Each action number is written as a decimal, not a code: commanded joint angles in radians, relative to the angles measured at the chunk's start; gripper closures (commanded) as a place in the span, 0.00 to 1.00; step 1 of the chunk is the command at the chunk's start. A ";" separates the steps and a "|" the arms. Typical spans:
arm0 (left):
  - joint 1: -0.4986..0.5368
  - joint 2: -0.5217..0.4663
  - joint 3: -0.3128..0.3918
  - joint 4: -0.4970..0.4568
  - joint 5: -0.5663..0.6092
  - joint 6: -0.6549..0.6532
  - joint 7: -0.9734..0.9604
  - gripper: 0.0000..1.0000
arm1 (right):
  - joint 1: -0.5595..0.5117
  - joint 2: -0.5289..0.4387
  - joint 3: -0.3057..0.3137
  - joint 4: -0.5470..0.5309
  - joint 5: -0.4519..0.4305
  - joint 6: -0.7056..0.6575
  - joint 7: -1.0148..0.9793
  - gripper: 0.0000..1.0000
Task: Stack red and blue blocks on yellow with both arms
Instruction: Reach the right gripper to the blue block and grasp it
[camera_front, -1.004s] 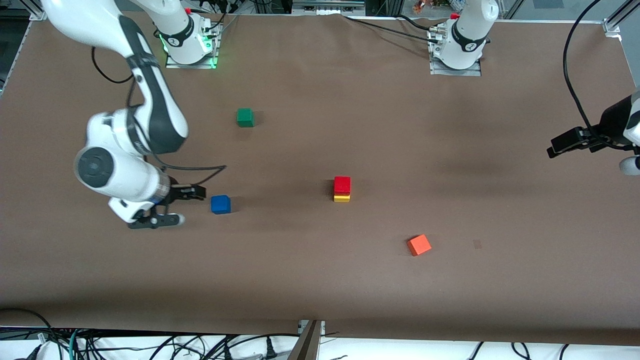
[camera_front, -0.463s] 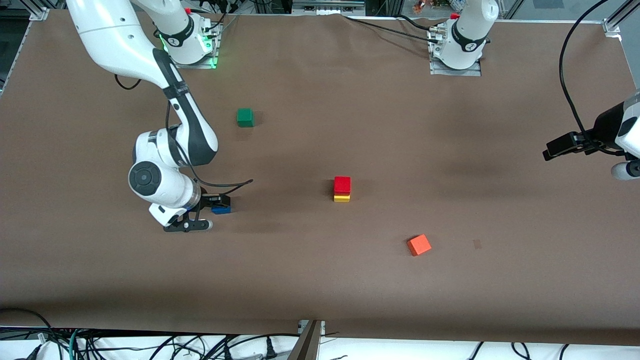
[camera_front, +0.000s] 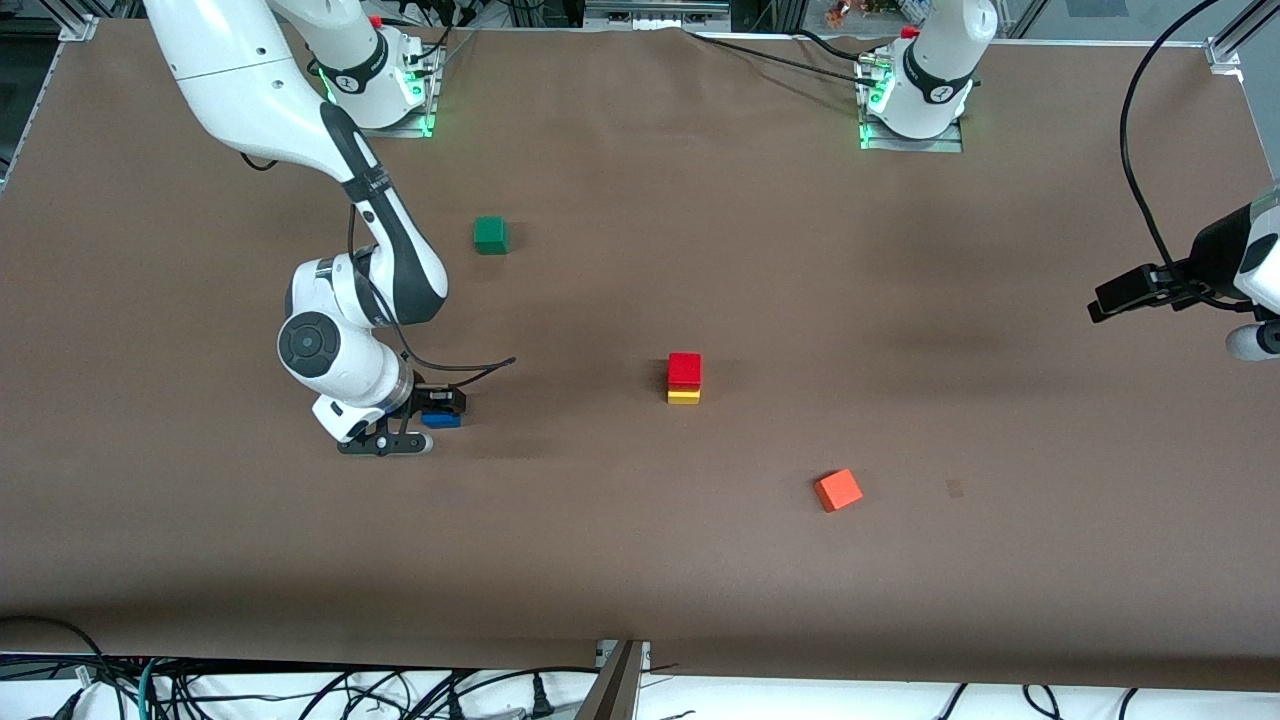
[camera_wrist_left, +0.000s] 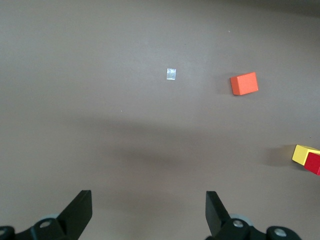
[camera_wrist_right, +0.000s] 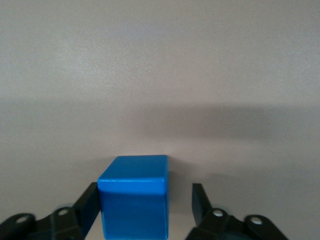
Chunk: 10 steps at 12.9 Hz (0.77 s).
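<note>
The blue block (camera_front: 441, 420) rests on the table toward the right arm's end. My right gripper (camera_front: 436, 412) is down around it, open: in the right wrist view the blue block (camera_wrist_right: 133, 197) touches one finger (camera_wrist_right: 89, 202), while a gap separates it from the other finger (camera_wrist_right: 200, 202). The red block (camera_front: 684, 368) sits on the yellow cube (camera_front: 683, 397) near the table's middle. My left gripper (camera_front: 1110, 298) waits in the air over the left arm's end, open and empty (camera_wrist_left: 148, 210). Its view catches the yellow cube (camera_wrist_left: 301, 154) and the red block (camera_wrist_left: 313, 163) at the edge.
A green cube (camera_front: 490, 235) lies nearer the robot bases than the blue block. An orange cube (camera_front: 838, 490), also in the left wrist view (camera_wrist_left: 244, 83), lies nearer the front camera than the stack. A small pale mark (camera_wrist_left: 171, 74) is on the brown tabletop.
My right arm lowered its gripper around the blue block; the fingers have narrowed. The left arm barely shifted.
</note>
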 joint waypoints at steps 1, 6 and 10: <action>0.000 0.000 -0.002 0.011 0.022 0.003 -0.004 0.00 | 0.002 -0.013 -0.001 -0.011 0.018 0.009 0.004 0.58; 0.000 0.000 -0.002 0.012 0.022 0.003 -0.002 0.00 | 0.025 -0.044 0.002 0.049 0.016 -0.075 0.001 0.66; 0.001 0.000 -0.002 0.012 0.022 0.003 -0.002 0.00 | 0.116 -0.015 0.002 0.389 0.004 -0.497 0.188 0.65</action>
